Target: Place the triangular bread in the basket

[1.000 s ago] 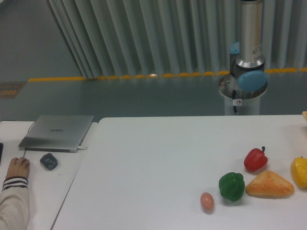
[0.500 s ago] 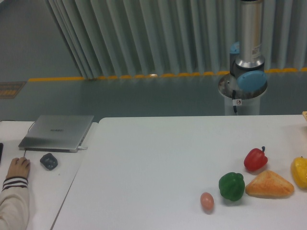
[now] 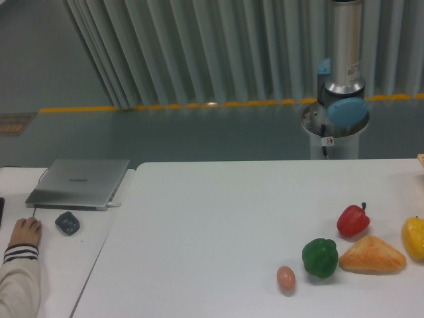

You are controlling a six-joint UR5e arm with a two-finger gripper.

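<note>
Behind the white table (image 3: 218, 218) stands the arm's base (image 3: 344, 99); its gripper is out of view. The triangular bread (image 3: 372, 256) lies just right of the green pepper (image 3: 320, 257), red pepper (image 3: 352, 220) behind, egg (image 3: 285, 277) left.

The white table (image 3: 218, 218) carries the triangular bread (image 3: 371, 256); left of the bread, touching, a green pepper (image 3: 320, 257), then an egg (image 3: 285, 277); behind it a red pepper (image 3: 352, 220); right, a yellow pepper (image 3: 414, 238).
</note>
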